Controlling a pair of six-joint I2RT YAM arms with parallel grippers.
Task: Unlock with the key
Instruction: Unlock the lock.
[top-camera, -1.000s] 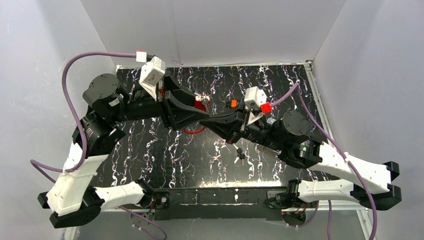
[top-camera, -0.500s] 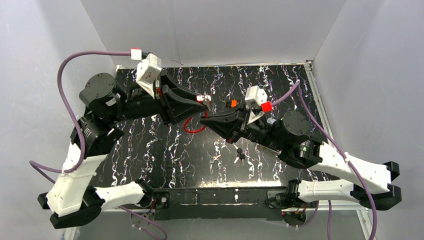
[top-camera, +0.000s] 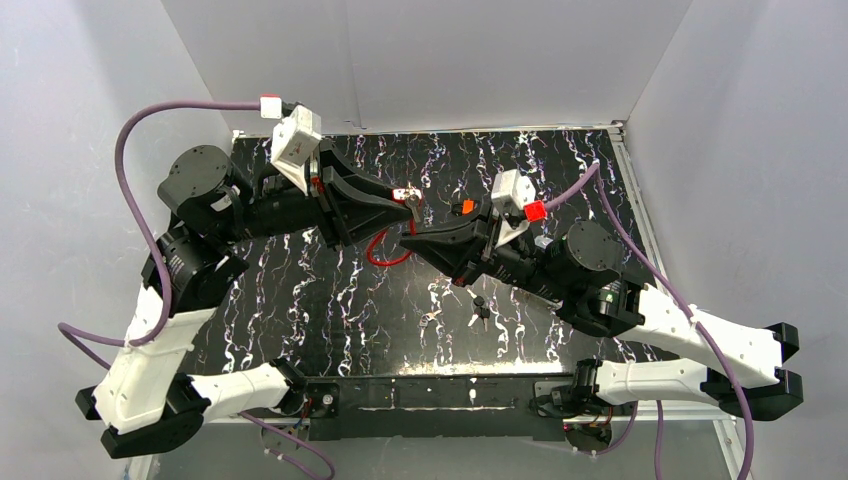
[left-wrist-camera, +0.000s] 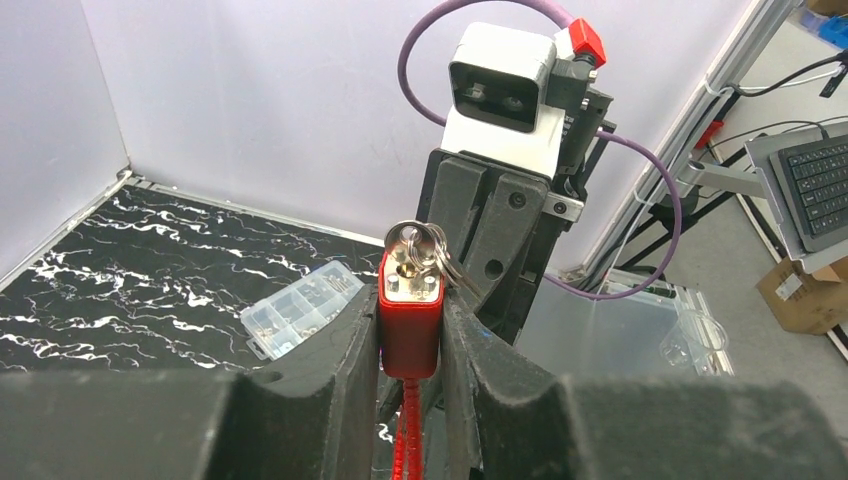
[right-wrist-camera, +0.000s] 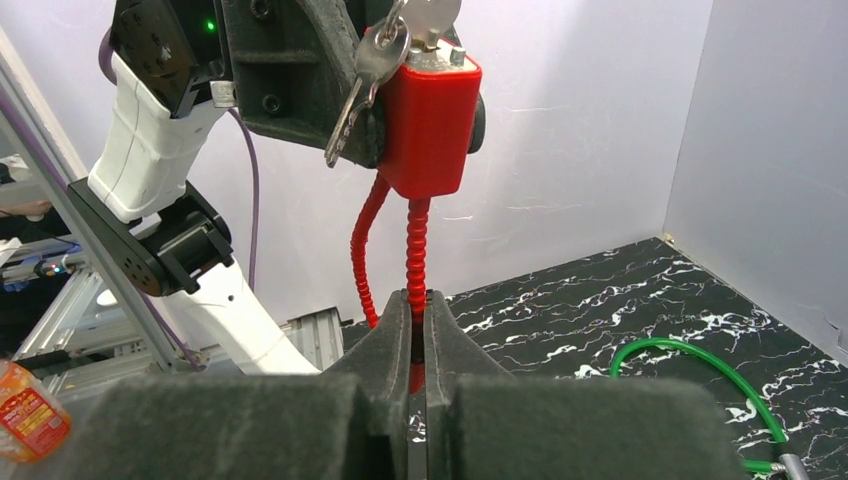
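Observation:
A red padlock (left-wrist-camera: 410, 335) sits upright between my left gripper's (left-wrist-camera: 411, 305) fingers, which are shut on its body. A silver key (left-wrist-camera: 413, 243) on a ring stands in its top, and a second key (right-wrist-camera: 358, 88) hangs from the ring. The lock's red ribbed cable (right-wrist-camera: 415, 250) loops down, and my right gripper (right-wrist-camera: 417, 308) is shut on it just below the lock (right-wrist-camera: 430, 120). In the top view both grippers, left (top-camera: 403, 207) and right (top-camera: 408, 240), meet mid-table with the cable loop (top-camera: 379, 256) beneath them.
Loose keys (top-camera: 480, 310) and a small metal piece (top-camera: 432, 320) lie on the black marbled table (top-camera: 300, 300) in front of the right arm. A clear parts box (left-wrist-camera: 300, 310), an orange item (top-camera: 464, 207) and a green cable (right-wrist-camera: 700, 362) lie nearby. White walls enclose three sides.
My left jaws have closed in onto the padlock body, and the left wrist has shifted slightly back and left. More of the red cable loop shows. The right gripper has barely moved.

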